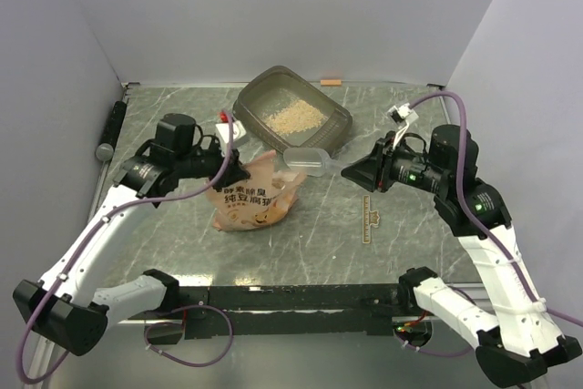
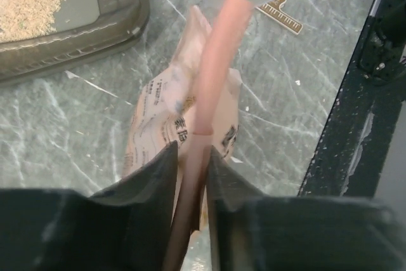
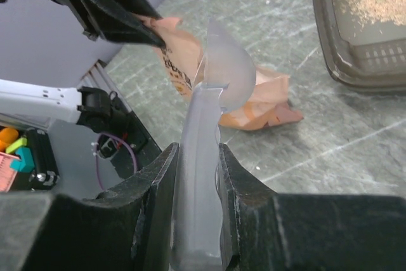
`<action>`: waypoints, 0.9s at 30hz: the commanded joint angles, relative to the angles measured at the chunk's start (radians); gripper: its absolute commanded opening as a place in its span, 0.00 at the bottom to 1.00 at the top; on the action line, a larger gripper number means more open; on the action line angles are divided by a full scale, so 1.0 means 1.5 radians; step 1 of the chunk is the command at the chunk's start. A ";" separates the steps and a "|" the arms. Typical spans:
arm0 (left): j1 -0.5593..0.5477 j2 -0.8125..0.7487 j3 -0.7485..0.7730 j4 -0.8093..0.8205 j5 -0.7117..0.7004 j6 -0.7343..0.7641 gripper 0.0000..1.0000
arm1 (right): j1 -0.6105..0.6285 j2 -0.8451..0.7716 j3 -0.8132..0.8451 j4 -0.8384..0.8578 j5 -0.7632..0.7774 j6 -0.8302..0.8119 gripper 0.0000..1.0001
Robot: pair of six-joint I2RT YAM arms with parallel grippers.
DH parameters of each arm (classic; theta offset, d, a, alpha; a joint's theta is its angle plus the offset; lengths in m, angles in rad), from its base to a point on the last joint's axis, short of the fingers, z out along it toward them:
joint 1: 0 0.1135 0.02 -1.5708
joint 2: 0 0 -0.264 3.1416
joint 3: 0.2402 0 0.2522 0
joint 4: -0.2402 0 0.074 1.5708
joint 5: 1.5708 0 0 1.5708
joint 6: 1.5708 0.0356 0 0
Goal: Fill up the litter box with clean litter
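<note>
The left hand (image 1: 232, 148) is pinched tight on a raised edge of the pink bag (image 1: 255, 193). Its two fingers (image 2: 152, 176) nearly meet, with only the thin plastic between them. The left arm reaches in from the left with its elbow bent and its wrist turned towards the middle of the surface (image 1: 410, 225). The lower part of the bag lies on the surface just in front of the litter box (image 1: 342, 120), and its top is drawn up to the hand.

The right hand (image 1: 351, 170) comes in roughly level from the other side, its fingers closed on the handle of a clear plastic scoop (image 1: 305, 159). The scoop's bowl points towards the left hand and sits over the top of the bag, close by the box's near wall. The litter box sits at the back of the surface with a patch of pale litter (image 1: 291, 117) on its floor.

The bag's mouth is hidden behind the hand and the scoop, and I cannot tell whether the scoop has anything in it. In the left wrist view the gripped edge is only a blurred pink band. Part of the print on the bag is lost in creases. A small ruler (image 1: 371, 222) lies on the surface near the right arm.
</note>
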 commanded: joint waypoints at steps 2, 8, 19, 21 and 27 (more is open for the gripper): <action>-0.054 0.018 -0.012 -0.015 -0.085 0.022 0.01 | -0.002 0.039 0.045 -0.048 0.012 -0.062 0.00; -0.102 -0.052 -0.081 0.061 -0.167 -0.018 0.01 | 0.058 0.095 0.111 -0.119 0.063 -0.179 0.00; -0.112 -0.222 -0.171 0.142 -0.281 -0.028 0.01 | 0.125 0.195 0.227 -0.138 0.106 -0.302 0.00; -0.112 -0.242 -0.181 0.145 -0.280 -0.027 0.01 | 0.132 0.221 0.261 -0.166 0.090 -0.328 0.00; -0.112 -0.267 -0.211 0.189 -0.258 -0.036 0.01 | 0.146 0.269 0.274 -0.200 0.082 -0.405 0.00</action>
